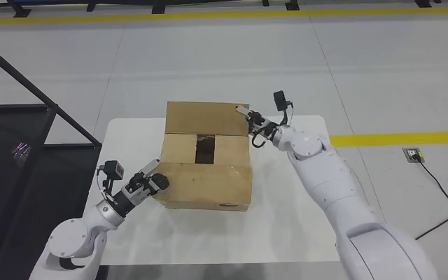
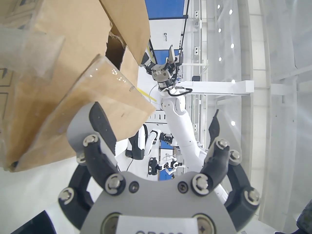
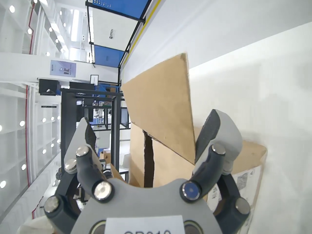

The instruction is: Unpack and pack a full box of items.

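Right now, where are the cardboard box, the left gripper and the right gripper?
cardboard box [image 1: 203, 185], top view, on its near flap.
left gripper [image 2: 156, 108], left wrist view, midway between its open fingertips.
right gripper [image 3: 149, 115], right wrist view, midway between its open fingertips.

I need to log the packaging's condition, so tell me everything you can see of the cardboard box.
The cardboard box is brown corrugated board, standing upright on the white table. Its far flap is swung outward and its near flap folded in; the two inner flaps lie folded in, leaving a dark gap between them. Print marks its sides. The open left hand is at the near flap's left corner, the open right hand at the far flap's right corner; contact is unclear.
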Robot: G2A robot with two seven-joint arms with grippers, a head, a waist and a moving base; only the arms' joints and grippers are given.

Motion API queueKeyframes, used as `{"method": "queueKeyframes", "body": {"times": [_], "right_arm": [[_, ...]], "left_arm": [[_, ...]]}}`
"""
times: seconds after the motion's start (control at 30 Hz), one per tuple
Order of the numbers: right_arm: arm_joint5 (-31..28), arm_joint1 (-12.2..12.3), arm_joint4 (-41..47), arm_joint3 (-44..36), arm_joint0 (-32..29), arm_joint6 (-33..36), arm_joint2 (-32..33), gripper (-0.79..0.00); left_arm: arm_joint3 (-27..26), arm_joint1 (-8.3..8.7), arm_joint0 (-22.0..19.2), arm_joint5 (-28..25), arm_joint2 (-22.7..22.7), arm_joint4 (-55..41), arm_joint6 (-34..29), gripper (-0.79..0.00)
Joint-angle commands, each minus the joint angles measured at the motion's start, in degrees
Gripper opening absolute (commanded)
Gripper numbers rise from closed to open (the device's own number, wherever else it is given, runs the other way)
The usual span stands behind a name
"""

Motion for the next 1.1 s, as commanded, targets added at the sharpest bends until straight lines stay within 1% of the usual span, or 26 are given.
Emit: {"method": "queueKeyframes", "body": {"times": [0.0, 0.23, 0.33, 0.43, 0.7, 0.8, 0.93, 1.07], "right_arm": [[-2.68, 0.16, 1.90, 0.95, 0.43, 2.08, 0.86, 0.000], [-14.39, 2.05, 9.39, 1.92, 0.20, 14.27, 4.79, 0.000], [-18.24, 3.00, 12.23, 1.31, -0.36, 19.94, 6.29, 0.000], [-20.55, 3.84, 14.93, 0.37, -1.00, 25.82, 7.55, 0.000], [-13.10, 5.47, 14.96, -8.50, -3.74, 34.12, 5.33, 0.000], [-10.52, 5.74, 16.16, -10.44, -4.38, 36.70, 4.39, 0.000], [-6.73, 5.86, 17.58, -9.97, -3.90, 40.04, 3.55, 0.000], [-2.39, 5.33, 17.61, -9.17, -2.64, 41.83, 2.21, 0.000]], "left_arm": [[0.31, 0.01, -0.22, 0.27, 0.18, 0.29, 0.18, 0.000], [0.72, -0.02, -0.80, 0.60, 0.87, 0.96, 0.92, 0.000], [0.57, -0.06, -0.91, 0.36, 1.26, 1.92, 2.03, 0.000], [0.34, -0.11, -0.96, 0.07, 1.81, 3.05, 3.03, 0.000], [-0.32, -0.57, -0.96, -1.73, 3.84, 6.55, 9.40, 0.000], [-0.56, -0.73, -0.95, -2.45, 4.67, 8.35, 11.31, 0.000], [-0.77, -1.09, -0.78, -3.41, 5.69, 9.00, 14.95, 0.000], [-0.78, -1.40, -0.96, -3.70, 6.47, 9.28, 17.15, 0.000]]}}
